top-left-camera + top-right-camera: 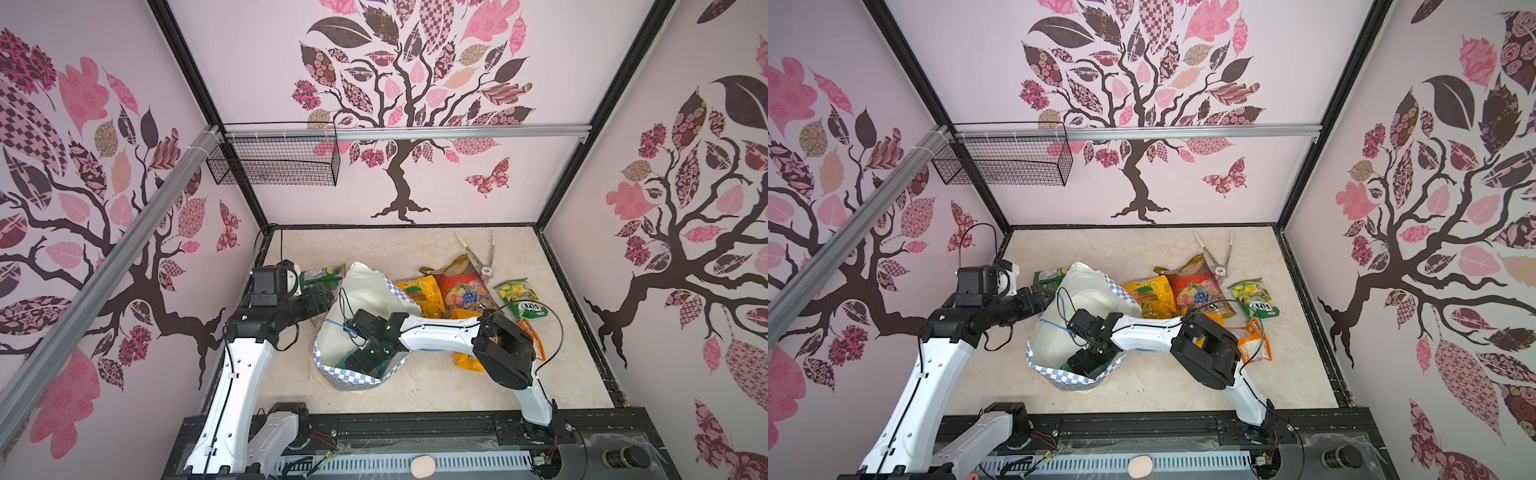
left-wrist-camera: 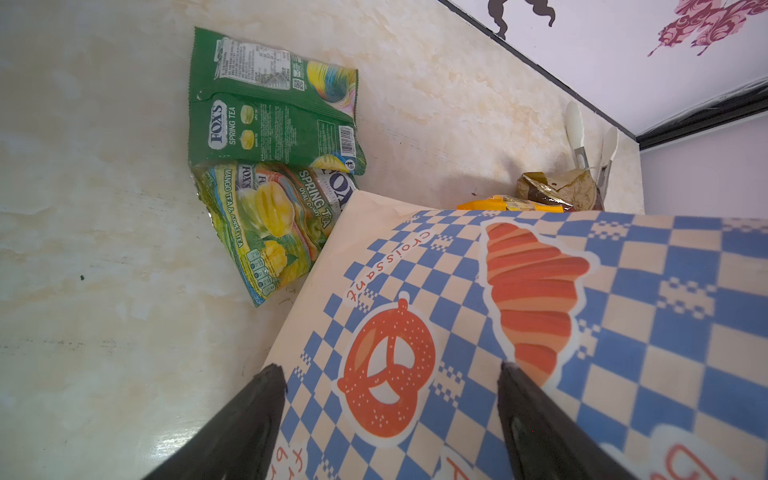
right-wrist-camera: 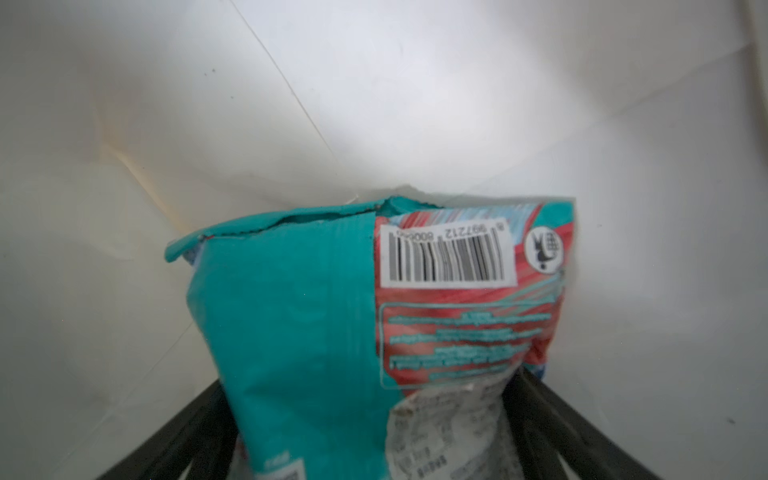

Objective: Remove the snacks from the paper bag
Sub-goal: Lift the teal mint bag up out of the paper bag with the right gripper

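Note:
The paper bag (image 1: 376,289) (image 1: 1096,289) stands left of mid-table, mouth facing up. My right gripper (image 1: 365,358) (image 1: 1088,359) reaches into that mouth. In the right wrist view its fingers stand wide, open, with a teal snack packet (image 3: 291,311) filling the gap between them against the bag's white inside (image 3: 374,104). My left gripper (image 1: 327,297) (image 2: 390,368) is open at the bag's far left side, its fingertips (image 2: 272,374) over the checkered pretzel print (image 2: 540,332). Two green packets (image 2: 270,108) (image 2: 266,224) lie beside the bag there.
Right of the bag lie a yellow packet (image 1: 419,291), a red fruit packet (image 1: 463,293), a green one (image 1: 517,297) and an orange one (image 1: 532,332), partly under my right arm. Metal tongs (image 1: 478,253) lie behind them. A wire basket (image 1: 274,162) hangs on the back wall.

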Robot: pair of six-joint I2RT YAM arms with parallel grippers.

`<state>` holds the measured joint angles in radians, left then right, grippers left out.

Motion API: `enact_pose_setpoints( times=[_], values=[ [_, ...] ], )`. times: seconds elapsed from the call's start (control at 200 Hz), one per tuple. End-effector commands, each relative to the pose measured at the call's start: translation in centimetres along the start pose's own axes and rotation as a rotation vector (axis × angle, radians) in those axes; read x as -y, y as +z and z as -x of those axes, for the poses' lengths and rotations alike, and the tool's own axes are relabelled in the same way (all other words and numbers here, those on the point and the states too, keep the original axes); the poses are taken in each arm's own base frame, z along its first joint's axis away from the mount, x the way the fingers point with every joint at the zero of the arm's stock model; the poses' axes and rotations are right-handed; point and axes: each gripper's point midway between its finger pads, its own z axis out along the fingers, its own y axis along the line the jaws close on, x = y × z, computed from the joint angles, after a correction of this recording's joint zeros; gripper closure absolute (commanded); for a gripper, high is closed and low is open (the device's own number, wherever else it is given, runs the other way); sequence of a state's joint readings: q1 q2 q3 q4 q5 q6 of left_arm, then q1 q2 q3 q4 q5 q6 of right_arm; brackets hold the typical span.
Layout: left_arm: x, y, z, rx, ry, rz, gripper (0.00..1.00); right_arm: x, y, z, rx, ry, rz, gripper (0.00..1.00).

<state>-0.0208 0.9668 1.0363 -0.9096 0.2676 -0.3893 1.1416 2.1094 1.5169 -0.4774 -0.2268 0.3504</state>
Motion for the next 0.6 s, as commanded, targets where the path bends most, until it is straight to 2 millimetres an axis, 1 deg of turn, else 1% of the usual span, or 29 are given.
enact_pose_setpoints(
  times=[0.0, 0.085, 0.125, 0.245, 0.33, 0.375, 0.525, 0.56, 0.59],
  values=[
    [0.1, 0.1, 0.1, 0.020, 0.000, -0.017, 0.17, 4.3, 5.6, -8.2, -0.269, 0.045, -0.131, 0.04],
    [0.1, 0.0, 0.3, 0.025, 0.000, -0.014, 0.17, 5.0, 6.2, -8.5, -0.278, 0.040, -0.161, 0.11],
    [0.2, 0.0, 0.4, 0.027, -0.001, -0.015, 0.17, 5.1, 6.2, -8.4, -0.276, 0.035, -0.166, 0.17],
    [0.1, -0.1, 0.5, 0.033, 0.000, -0.010, 0.17, 4.8, 5.3, -7.3, -0.239, 0.015, -0.171, 0.49],
    [0.1, -0.1, 0.6, 0.037, -0.001, -0.008, 0.17, 4.3, 4.1, -6.0, -0.194, -0.006, -0.172, 0.73],
    [0.1, -0.1, 0.5, 0.038, -0.003, -0.007, 0.16, 4.0, 3.4, -5.2, -0.166, -0.018, -0.176, 0.83],
    [-0.2, -0.3, 0.5, 0.042, -0.002, 0.009, 0.15, 2.8, 0.9, -2.4, -0.073, -0.036, -0.169, 0.98],
    [-0.3, -0.3, 0.5, 0.045, -0.001, 0.016, 0.14, 2.5, 0.1, -1.6, -0.048, -0.039, -0.166, 1.00],
    [-0.5, -0.4, 0.6, 0.047, -0.001, 0.024, 0.13, 2.2, -0.6, -1.0, -0.027, -0.040, -0.162, 1.00]
  ],
)
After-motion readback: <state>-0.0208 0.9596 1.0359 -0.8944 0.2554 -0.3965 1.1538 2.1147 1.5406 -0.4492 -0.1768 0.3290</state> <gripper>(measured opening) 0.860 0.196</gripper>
